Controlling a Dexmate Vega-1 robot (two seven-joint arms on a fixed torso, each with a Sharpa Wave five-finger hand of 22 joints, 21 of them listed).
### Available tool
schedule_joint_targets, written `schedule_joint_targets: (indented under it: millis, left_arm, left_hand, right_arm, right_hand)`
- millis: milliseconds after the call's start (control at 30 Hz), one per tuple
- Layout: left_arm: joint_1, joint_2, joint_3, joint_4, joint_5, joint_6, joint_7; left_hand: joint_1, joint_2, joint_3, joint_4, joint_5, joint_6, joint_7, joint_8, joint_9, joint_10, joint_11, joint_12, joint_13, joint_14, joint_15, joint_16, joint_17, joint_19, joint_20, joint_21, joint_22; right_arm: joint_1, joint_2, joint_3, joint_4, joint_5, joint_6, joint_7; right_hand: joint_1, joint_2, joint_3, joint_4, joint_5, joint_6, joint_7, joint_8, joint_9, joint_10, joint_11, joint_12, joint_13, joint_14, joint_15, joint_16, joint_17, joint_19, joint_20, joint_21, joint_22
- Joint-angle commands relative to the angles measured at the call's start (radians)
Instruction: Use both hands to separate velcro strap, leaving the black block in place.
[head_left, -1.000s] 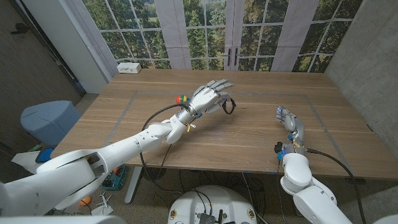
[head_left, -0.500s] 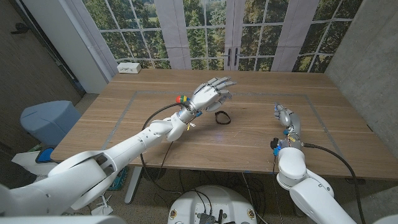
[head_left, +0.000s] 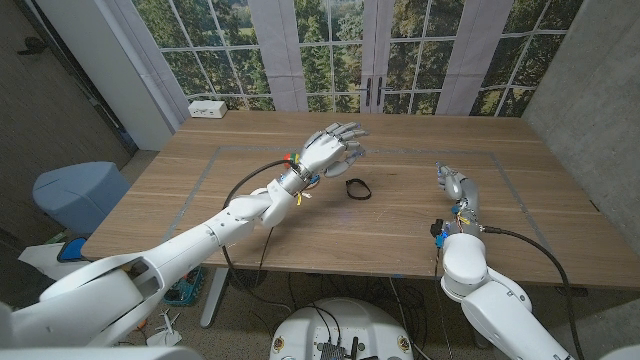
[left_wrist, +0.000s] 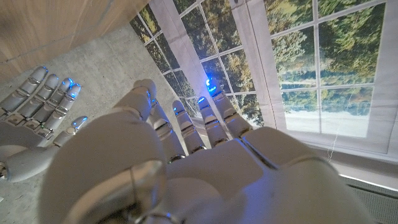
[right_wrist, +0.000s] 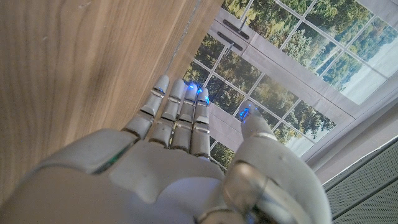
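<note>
The black velcro strap (head_left: 356, 188) lies as a small loop on the wooden table (head_left: 400, 225), near its middle. My left hand (head_left: 327, 151) hovers just up and to the left of the loop with fingers spread, holding nothing. My right hand (head_left: 455, 186) stands at the right side of the table, fingers straight and close together, well clear of the strap. In the left wrist view my left hand (left_wrist: 186, 162) has its fingers extended, and the right hand (left_wrist: 37, 118) shows beyond it. The right wrist view shows my right hand (right_wrist: 180, 162) with fingers stretched out beside the table (right_wrist: 62, 62).
A white box (head_left: 208, 109) sits at the table's far left corner. A blue bin (head_left: 80, 190) stands on the floor to the left. A grey taped outline (head_left: 200, 185) marks the tabletop. Windows run behind the far edge.
A second ago the strap hung from my left hand's fingers; it now lies on the table. The left hand has drawn slightly left and away. The right hand has shifted a little left.
</note>
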Motion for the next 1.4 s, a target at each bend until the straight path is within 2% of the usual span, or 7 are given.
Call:
schedule_joint_targets:
  millis: [33,333,400,667,1100,1233,1400]
  left_arm:
    - [0.04,0.117,-0.025,-0.218,-0.161,0.095,-0.457]
    - [0.005,0.162,-0.025,-0.271,-0.174,0.077,-0.668]
    - [-0.004,0.165,-0.023,-0.28,-0.169,0.076,-0.712]
    - [-0.019,0.169,-0.012,-0.303,-0.092,0.085,-0.769]
    - [-0.047,0.162,0.003,-0.319,-0.015,0.082,-0.854]
    - [-0.092,0.158,0.03,-0.284,0.003,0.01,-0.877]
    - [-0.113,0.134,0.044,-0.237,0.005,-0.009,-0.884]
  left_hand:
    - [-0.051,-0.037,-0.033,0.013,-0.008,0.027,0.031,-0.023,-0.027,-0.013,0.004,-0.01,0.0,-0.008,-0.129,-0.013,-0.006,-0.028,0.011,-0.013,0.0]
    - [-0.074,-0.092,-0.05,-0.02,-0.012,-0.033,-0.009,-0.106,-0.094,-0.091,0.015,-0.033,-0.005,-0.062,-0.099,-0.034,-0.021,-0.063,0.033,-0.043,-0.002]
    - [-0.073,-0.101,-0.054,-0.024,-0.014,-0.05,-0.032,-0.127,-0.109,-0.116,0.019,-0.038,-0.007,-0.078,-0.091,-0.037,-0.023,-0.066,0.035,-0.049,-0.002]
    - [-0.041,-0.12,-0.05,-0.037,-0.012,-0.035,-0.074,-0.144,-0.135,-0.138,0.019,-0.038,-0.009,-0.103,-0.083,-0.042,-0.029,-0.072,0.034,-0.061,-0.003]
    - [0.007,-0.146,-0.046,-0.041,-0.009,-0.027,-0.082,-0.166,-0.165,-0.172,0.012,-0.041,-0.013,-0.136,-0.076,-0.046,-0.032,-0.082,0.032,-0.08,-0.004]
    - [0.032,-0.153,-0.043,-0.037,-0.007,-0.035,-0.082,-0.184,-0.18,-0.195,0.03,-0.042,-0.015,-0.158,-0.074,-0.046,-0.033,-0.087,0.037,-0.091,-0.005]
    - [0.047,-0.15,-0.039,-0.036,-0.006,-0.044,-0.083,-0.194,-0.188,-0.203,0.019,-0.041,-0.016,-0.166,-0.072,-0.046,-0.033,-0.089,0.038,-0.096,-0.005]
  right_arm:
    - [0.015,-0.006,-0.019,0.004,-0.009,-0.006,-0.001]
    - [0.01,-0.009,-0.019,0.009,-0.002,0.013,0.005]
    - [0.007,-0.008,-0.019,0.01,-0.004,0.017,0.002]
    - [-0.009,-0.005,-0.01,0.012,0.005,0.043,0.002]
    - [-0.021,-0.008,0.004,0.023,0.016,0.078,0.014]
    - [-0.023,-0.011,0.008,0.026,0.017,0.083,0.019]
    - [-0.024,-0.011,0.011,0.03,0.021,0.085,0.022]
  right_hand:
    - [0.004,0.001,-0.005,0.0,-0.005,-0.006,0.003,0.002,0.002,-0.004,0.0,-0.001,0.006,-0.003,0.0,0.004,0.007,-0.005,0.001,0.007,0.006]
    - [0.007,0.002,-0.01,0.003,-0.005,-0.008,0.004,0.002,0.003,-0.005,0.001,0.0,0.011,-0.005,-0.002,0.006,0.012,-0.005,0.001,0.008,0.006]
    - [0.007,0.002,-0.011,0.004,-0.005,-0.009,0.004,0.002,0.003,-0.006,0.0,0.0,0.012,-0.006,-0.001,0.007,0.013,-0.006,0.001,0.008,0.006]
    - [0.009,0.003,-0.014,0.005,-0.005,-0.009,0.004,0.002,0.003,-0.009,0.002,0.0,0.016,-0.007,-0.001,0.009,0.018,-0.006,0.001,0.009,0.006]
    - [0.01,0.006,-0.021,0.009,-0.005,-0.008,0.006,0.004,0.004,-0.009,0.002,0.002,0.023,-0.006,0.001,0.013,0.025,-0.006,0.0,0.012,0.006]
    - [0.009,0.007,-0.023,0.011,-0.005,-0.008,0.006,0.004,0.004,-0.008,0.003,0.002,0.025,-0.004,0.0,0.015,0.027,-0.006,0.0,0.012,0.007]
    - [0.009,0.008,-0.026,0.012,-0.005,-0.007,0.007,0.004,0.004,-0.006,0.005,0.004,0.028,-0.005,0.0,0.016,0.029,-0.005,0.0,0.013,0.007]
